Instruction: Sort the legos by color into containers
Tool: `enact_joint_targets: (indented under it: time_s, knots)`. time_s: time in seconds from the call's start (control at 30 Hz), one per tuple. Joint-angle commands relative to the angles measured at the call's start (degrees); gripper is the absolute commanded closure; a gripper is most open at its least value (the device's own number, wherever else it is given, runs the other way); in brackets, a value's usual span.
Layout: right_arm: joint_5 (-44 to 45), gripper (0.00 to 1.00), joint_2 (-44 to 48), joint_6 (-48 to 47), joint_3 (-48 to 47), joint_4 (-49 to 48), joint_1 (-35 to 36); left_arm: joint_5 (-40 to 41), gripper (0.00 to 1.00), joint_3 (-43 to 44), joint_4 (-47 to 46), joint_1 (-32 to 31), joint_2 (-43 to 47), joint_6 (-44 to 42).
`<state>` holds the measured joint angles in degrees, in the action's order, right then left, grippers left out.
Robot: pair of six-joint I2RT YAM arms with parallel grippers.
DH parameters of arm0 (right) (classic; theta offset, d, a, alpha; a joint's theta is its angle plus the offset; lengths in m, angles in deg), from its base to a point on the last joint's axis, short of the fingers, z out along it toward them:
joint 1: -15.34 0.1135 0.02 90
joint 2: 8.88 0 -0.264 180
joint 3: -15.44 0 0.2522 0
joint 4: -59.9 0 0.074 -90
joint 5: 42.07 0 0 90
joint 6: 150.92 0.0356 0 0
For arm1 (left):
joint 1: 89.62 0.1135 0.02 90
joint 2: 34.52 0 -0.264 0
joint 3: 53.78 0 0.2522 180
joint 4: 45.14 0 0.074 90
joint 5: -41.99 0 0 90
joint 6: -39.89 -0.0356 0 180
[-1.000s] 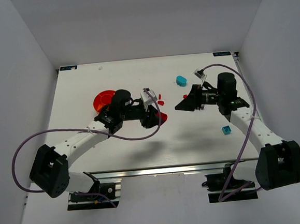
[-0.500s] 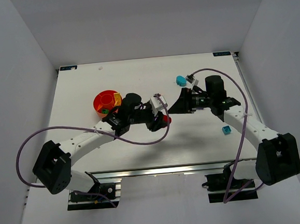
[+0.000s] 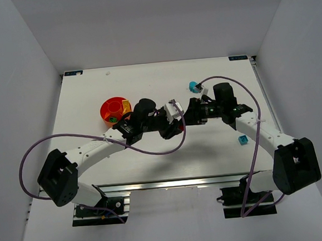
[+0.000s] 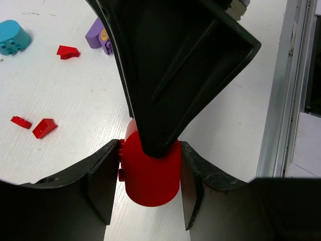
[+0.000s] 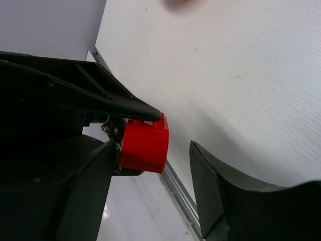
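1. since a second ago both arms have swung inward: the left gripper [image 4: 149, 193], then a little further left, now meets the right gripper [image 5: 153, 153] at mid-table.
2. the bowl, then half hidden by the left arm, now shows nearly whole, with a green piece [image 3: 112, 120] inside.
3. the left fingers are clamped on a red brick [image 4: 150, 175], held above the table [image 3: 92, 98].
4. the right fingers stand apart, with one lying across the brick's top.
5. the white table carries a cyan brick [image 4: 14, 37], a purple piece [image 4: 98, 39] and red bits [image 4: 44, 128].
6. plain white walls stand on three sides, and a metal rail [image 3: 171, 184] runs along the near edge.
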<state>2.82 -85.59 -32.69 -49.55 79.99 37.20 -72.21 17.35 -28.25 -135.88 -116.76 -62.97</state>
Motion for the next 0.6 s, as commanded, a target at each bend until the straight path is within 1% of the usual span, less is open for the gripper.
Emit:
enact_joint_targets:
  time_s: [0.0, 0.03, 0.13, 0.17, 0.23, 0.3, 0.37, 0.4, 0.43, 0.47, 0.57]
  knots:
    - [0.5, 0.35, -0.4, -1.1, -2.4, 0.4, 0.4, 0.9, 0.85, 2.3, -0.1, -0.3, 0.2, -0.9]
    - [0.4, 0.36, -0.5, -1.2, -2.5, 0.4, 0.5, 0.9, 0.85, 2.5, -0.1, -0.3, 0.2, -0.8]
    - [-0.5, 0.46, -0.5, -1.4, -2.7, 0.4, 0.6, 1.1, 0.84, 3.2, 0.5, -0.3, -0.4, -0.9]
    - [-0.5, 0.51, -0.5, -1.4, -2.7, 0.4, 0.6, 1.1, 0.84, 3.3, 0.6, -0.3, -0.4, -0.9]
    - [-0.6, 0.55, -0.1, -1.8, -2.7, 0.3, 0.6, 1.3, 0.82, 3.5, 0.9, -0.3, -0.6, -0.8]
    - [-0.9, 0.65, 0.1, -2.0, -2.7, 0.4, 0.8, 1.8, 0.8, 3.5, 1.0, -0.3, -0.8, -0.8]
    - [-1.0, 0.74, 0.2, -2.6, -2.9, 0.4, 0.9, 2.2, 0.72, 3.7, 1.0, -0.3, -1.2, -0.8]
    - [-1.1, 0.77, 0.2, -2.9, -3.1, 0.4, 1.0, 2.7, 0.7, 3.8, 1.1, -0.3, -1.3, -0.9]
    - [-1.0, 0.8, 0.1, -3.0, -3.2, 0.7, 0.9, 2.8, 0.64, 4.2, 1.3, -0.3, -1.5, -0.8]
    - [-0.8, 0.85, 0.2, -3.8, -3.4, 1.1, 0.8, 2.8, 0.61, 4.6, 1.5, -0.3, -1.8, -0.9]
    - [1.5, 0.87, 0.3, -5.7, -4.5, 3.1, 1.4, 2.9, 0.54, 6.6, 3.1, -0.3, -3.4, -1.1]
